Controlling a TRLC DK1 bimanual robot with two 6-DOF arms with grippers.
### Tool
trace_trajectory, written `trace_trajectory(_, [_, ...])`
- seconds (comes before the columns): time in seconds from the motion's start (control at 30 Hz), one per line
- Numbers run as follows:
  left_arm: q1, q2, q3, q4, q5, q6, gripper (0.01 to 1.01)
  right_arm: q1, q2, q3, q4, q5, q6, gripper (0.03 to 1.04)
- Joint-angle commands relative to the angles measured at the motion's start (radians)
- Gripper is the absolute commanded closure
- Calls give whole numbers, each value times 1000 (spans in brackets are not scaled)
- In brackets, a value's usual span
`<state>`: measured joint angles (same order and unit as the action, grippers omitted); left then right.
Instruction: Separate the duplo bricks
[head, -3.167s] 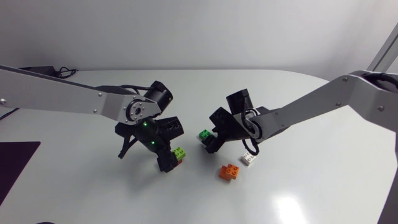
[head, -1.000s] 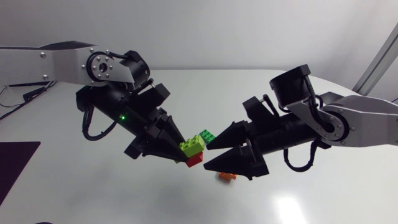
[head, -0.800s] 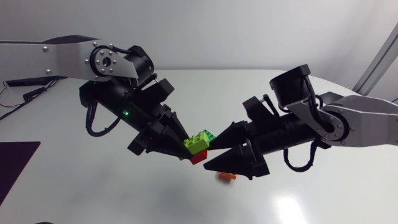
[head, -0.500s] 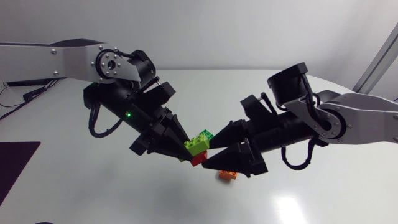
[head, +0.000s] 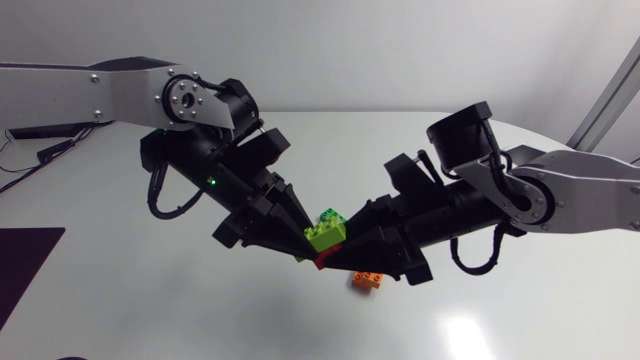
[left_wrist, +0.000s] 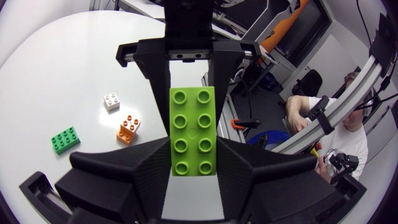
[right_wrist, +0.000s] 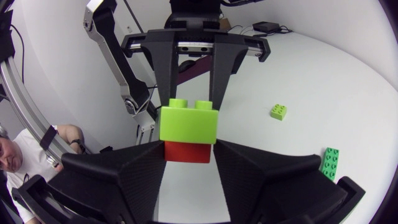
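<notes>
Head view: white table (head: 150, 300) under both arms. The left arm (head: 110, 85) enters from the left and the right arm (head: 590, 195) from the right; both are raised off the surface and angled down toward each other near mid-table. The left gripper (head: 305, 245) and right gripper (head: 340, 250) meet tip to tip on one two-brick stack held above the table. The stack is a lime brick (head: 325, 235) on top with a red brick (head: 322, 260) pressed under it. Left wrist view: the lime brick (left_wrist: 193, 132) shows as a long two-by-four, studs toward the camera. Its near end sits between the left gripper's (left_wrist: 193, 186) two fingers, which touch it on both sides, so those jaws are clamped on it. The right gripper's fingers flank the far end. Right wrist view: the red brick (right_wrist: 188, 151) fills the gap between the right gripper's (right_wrist: 188, 168) fingers, touched on both sides, so those jaws are clamped on it. The lime brick (right_wrist: 188, 121) sits directly on top, with the left gripper's fingers behind it. Loose on the table: a green brick (left_wrist: 64, 139), two-by-four, lying flat; an orange brick (head: 365, 281), just below the right gripper in the head view; a small lime brick (right_wrist: 278, 112), apart from the green one; and a white brick (left_wrist: 111, 101), near the orange brick.
</notes>
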<state>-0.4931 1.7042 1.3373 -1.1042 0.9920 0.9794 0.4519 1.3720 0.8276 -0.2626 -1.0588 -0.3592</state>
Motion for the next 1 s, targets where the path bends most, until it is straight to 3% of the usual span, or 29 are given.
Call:
trace_trajectory(0.0, [-7, 20, 31, -31, 25, 28, 705, 1, -17, 1, -9, -4, -20, 748])
trace_trajectory(0.2, [13, 35, 54, -62, 54, 30, 705, 5, -48, -25, -10, -6, -46, 769])
trace_trajectory(0.4, [25, 84, 132, -246, 85, 166, 705, 13, -70, -51, -10, 2, -69, 777])
trace_trajectory(0.57, [50, 92, 158, -279, 80, 205, 705, -10, -85, -62, -20, 17, -81, 777])
trace_trajectory(0.73, [105, 72, 125, -209, -27, 179, 705, -67, -125, -74, -59, 31, -121, 777])
trace_trajectory(0.97, [110, 14, -84, 129, -343, 19, 705, -124, -133, -79, -63, 48, -136, 777])
